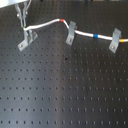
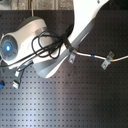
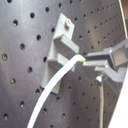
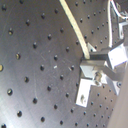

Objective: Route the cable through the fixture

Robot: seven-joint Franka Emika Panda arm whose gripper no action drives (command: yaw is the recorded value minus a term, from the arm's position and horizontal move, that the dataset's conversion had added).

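- At the first exterior view's left, the pincer comes down on a middle stretch of the thin white flexible cable, its fingers closed on the cord just above the small grey metal U-slot fixture, which stands on the black perforated metal surface.
- Seen close in the first wrist view, the cable runs on past the dark fingertips, right beside the two upright prongs of the fixture; whether it sits inside the slot or only rests against a prong is hard to tell.
- Risk one: the cord could ride over a prong top rather than drop between the prongs, if the pincer descends slightly off the slot's line.
- Risk two: the grip is partway along the cable, and a pull could let the cord slip free.
- Further right in the first exterior view, the cable's red band lies just before the first slanted grey strip clip, and its blue band lies between that and the second slanted clip; a hard tug at the left might drag it out of these.
- Hidden or unclear: in the second exterior view the white robot arm covers the fixture and pincer entirely, and the cable's far right end is cut off by the picture's edge.
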